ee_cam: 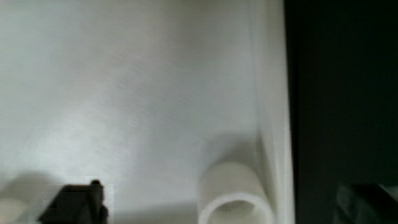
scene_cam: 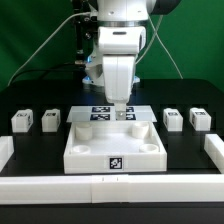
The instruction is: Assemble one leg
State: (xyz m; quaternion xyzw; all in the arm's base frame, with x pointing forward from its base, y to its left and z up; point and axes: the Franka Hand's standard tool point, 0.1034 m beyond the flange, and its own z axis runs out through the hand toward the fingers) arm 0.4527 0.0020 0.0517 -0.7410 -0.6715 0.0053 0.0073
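Four small white legs lie on the black table, two at the exterior view's left point(scene_cam: 20, 121) point(scene_cam: 50, 119) and two at its right point(scene_cam: 172, 118) point(scene_cam: 199, 118). The large white square panel point(scene_cam: 85, 150) lies in the middle with a tag on its front wall. My gripper point(scene_cam: 122, 113) hangs over the panel's far right part, away from every leg. In the wrist view the gripper point(ee_cam: 217, 205) is open and empty. Its dark fingertips point(ee_cam: 71, 203) stand wide apart on either side of a round corner socket point(ee_cam: 233, 207) in the panel's white surface point(ee_cam: 125, 90). No leg shows in the wrist view.
The marker board point(scene_cam: 100, 111) lies just behind the panel, partly under the arm. White rails border the table at the front point(scene_cam: 110, 186), left point(scene_cam: 5, 150) and right point(scene_cam: 215, 148). Cables hang behind the arm.
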